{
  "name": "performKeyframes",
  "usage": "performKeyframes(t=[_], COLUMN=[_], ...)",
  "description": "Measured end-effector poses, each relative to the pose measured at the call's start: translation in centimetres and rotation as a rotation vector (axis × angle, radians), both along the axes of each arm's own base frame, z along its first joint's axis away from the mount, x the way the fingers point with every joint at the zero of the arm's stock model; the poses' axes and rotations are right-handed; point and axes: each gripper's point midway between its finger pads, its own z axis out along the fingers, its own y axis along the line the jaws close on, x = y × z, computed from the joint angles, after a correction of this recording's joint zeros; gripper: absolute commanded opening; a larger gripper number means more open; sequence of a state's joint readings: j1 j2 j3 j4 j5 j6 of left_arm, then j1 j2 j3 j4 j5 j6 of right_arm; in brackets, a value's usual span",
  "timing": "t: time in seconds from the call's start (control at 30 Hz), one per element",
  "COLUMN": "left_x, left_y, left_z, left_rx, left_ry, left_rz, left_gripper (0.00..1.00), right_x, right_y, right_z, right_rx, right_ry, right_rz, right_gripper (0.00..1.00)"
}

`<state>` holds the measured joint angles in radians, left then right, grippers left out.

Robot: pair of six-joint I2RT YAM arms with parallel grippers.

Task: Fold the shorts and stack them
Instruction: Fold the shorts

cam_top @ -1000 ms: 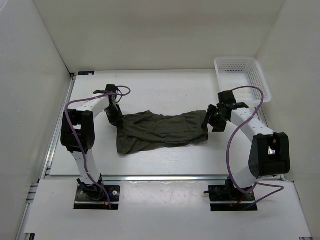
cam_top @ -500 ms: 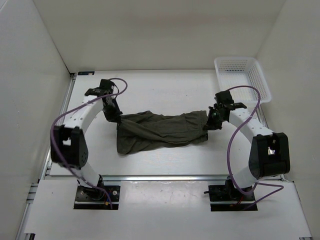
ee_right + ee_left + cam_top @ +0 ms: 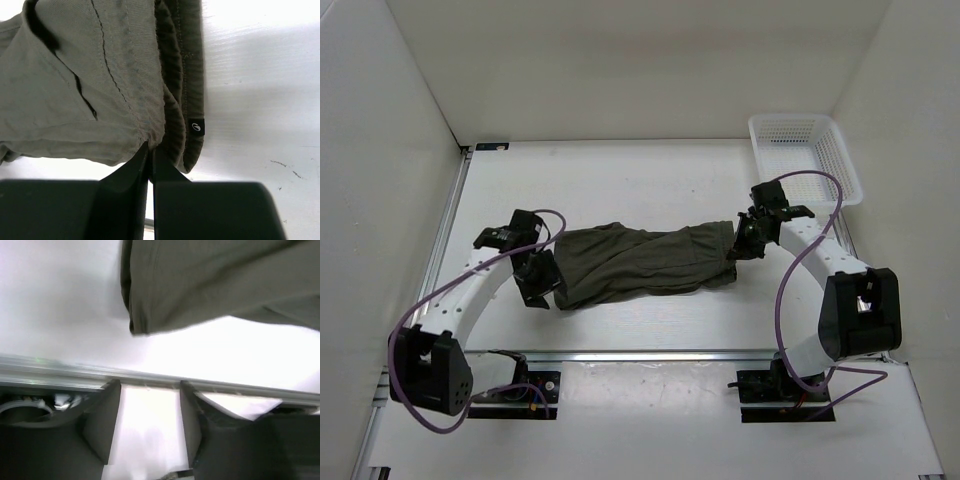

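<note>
Dark olive-green wrinkled fabric shorts: centre of white bench, bunched. Right pincer clenched on their 3 o'clock end; left pincer open, empty, beside 8 o'clock corner. Advised: pinch that corner's full thickness before folding.

The wrinkled dark olive-green fabric shorts are one plain colour throughout, their waistband finely ribbed in the same green and bearing a small black square tag with a white round mark. The flat tabletop and the surrounding walls are plain white, the metal rail at the table's near edge is silver, and the white plastic basket has an open lattice pattern. The left arm and right arm have white shells with black joints and purple cables, and the left gripper and right gripper are matte black.
</note>
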<state>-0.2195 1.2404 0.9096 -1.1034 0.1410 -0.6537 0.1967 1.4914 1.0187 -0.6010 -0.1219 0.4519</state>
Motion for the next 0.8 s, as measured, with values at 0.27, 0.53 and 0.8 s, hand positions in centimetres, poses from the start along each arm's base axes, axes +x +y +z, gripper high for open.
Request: performKeyframes(t=[0.27, 0.53, 0.8], left_x=[3.1, 5.8, 4.9], left_y=[0.3, 0.2, -0.1], left_z=[5.7, -2.2, -5.8], left_rx=[0.021, 0.020, -0.036], left_ry=[-0.183, -0.014, 0.070], left_rz=[0.016, 0.070, 0.167], left_gripper=[0.51, 0.71, 0.72], right_x=[0.0, -0.1, -0.8], right_y=[-0.2, -0.7, -1.5], right_z=[0.2, 2.0, 3.0], right_rx=[-0.008, -0.023, -0.055], right_ry=[-0.010, -0.066, -0.088], right_rz=[-0.004, -0.005, -0.018], right_gripper=[0.27, 0.52, 0.82])
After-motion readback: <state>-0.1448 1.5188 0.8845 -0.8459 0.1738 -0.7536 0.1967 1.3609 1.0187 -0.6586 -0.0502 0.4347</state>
